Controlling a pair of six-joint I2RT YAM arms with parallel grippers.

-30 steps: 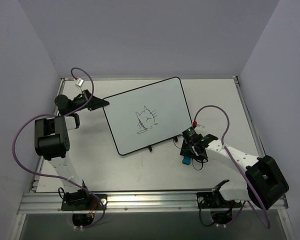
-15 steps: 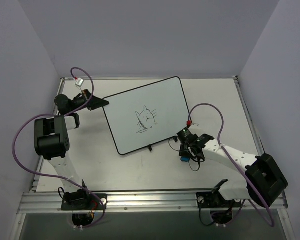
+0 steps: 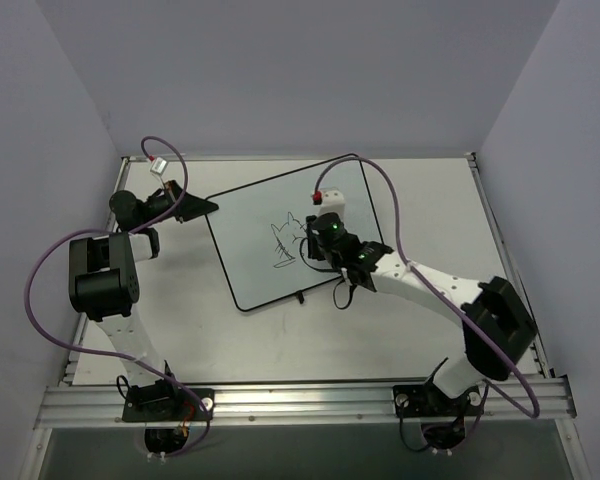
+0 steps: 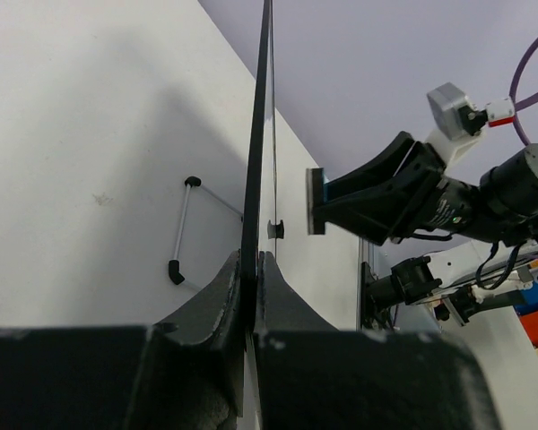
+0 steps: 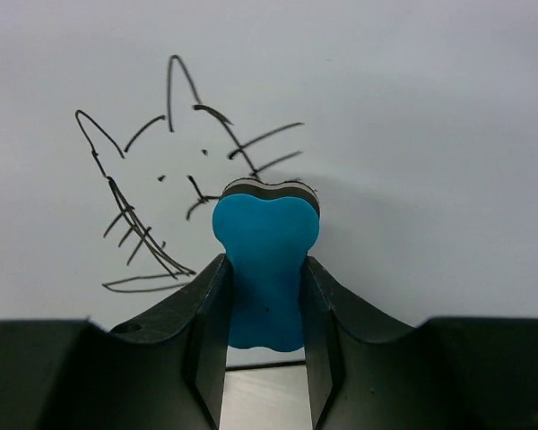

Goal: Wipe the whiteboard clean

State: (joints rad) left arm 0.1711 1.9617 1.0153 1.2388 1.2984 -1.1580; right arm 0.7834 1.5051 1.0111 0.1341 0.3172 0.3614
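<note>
1 black doodle (image 3: 286,246) marks the whiteboard (image 3: 252,222).

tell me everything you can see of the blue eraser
The blue eraser is a waisted, foam-looking block with a layered grey and dark pad at its far end. The right gripper pinches it by its sides, pad aimed at the whiteboard beside the cat doodle. The left wrist view shows a gap, so it looks not yet touching.

Robot lab cell: plain walls (image 3: 280,70), aluminium-framed table (image 3: 280,340).
</note>
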